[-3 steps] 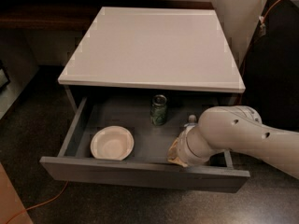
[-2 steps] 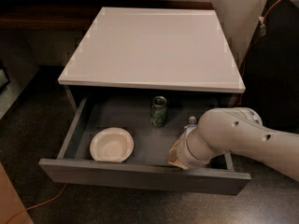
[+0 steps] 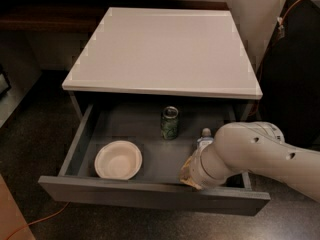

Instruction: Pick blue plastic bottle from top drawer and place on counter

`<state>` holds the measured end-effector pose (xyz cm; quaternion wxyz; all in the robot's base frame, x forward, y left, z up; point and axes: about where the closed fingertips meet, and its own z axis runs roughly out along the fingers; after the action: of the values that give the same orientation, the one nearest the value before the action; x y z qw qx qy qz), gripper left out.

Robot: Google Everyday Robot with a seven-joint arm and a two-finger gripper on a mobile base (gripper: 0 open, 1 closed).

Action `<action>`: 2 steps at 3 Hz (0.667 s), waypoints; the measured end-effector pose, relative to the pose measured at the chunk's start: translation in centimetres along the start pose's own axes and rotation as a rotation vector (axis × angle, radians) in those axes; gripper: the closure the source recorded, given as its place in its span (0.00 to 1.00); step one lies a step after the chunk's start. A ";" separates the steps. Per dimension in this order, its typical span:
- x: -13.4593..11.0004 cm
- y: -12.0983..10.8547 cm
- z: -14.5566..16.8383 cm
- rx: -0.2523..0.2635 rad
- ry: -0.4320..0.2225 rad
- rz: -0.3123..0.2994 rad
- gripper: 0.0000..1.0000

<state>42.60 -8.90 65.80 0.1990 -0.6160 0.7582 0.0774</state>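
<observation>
Glossy white table [image 3: 162, 49] atop the grey cabinet, with the top drawer [image 3: 150, 196] below it pulled out towards the near side. Inside, on the drawer's dark grey bottom: a white bowl [image 3: 118, 159] at the near left, a dark green can [image 3: 169, 123] upright around the middle, and the blue plastic bottle [image 3: 202, 143] upright just right of the can, pale cap on top, lower body hidden behind the arm [image 3: 260, 154]. Pale and bulky, reaching in from the right over the drawer's near right corner. At its end the gripper [image 3: 190, 173], low inside the drawer, just in front of the bottle and close against it; whether spread or clamped, cannot tell. At the near left, a thin orange cable [image 3: 30, 225] on the dark floor.
</observation>
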 end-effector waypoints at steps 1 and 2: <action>0.0 -0.1 0.0 0.000 0.000 0.000 1.00; 0.0 0.7 -0.4 -0.009 -0.001 -0.010 1.00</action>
<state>41.88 -8.87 66.12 0.1970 -0.6206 0.7547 0.0799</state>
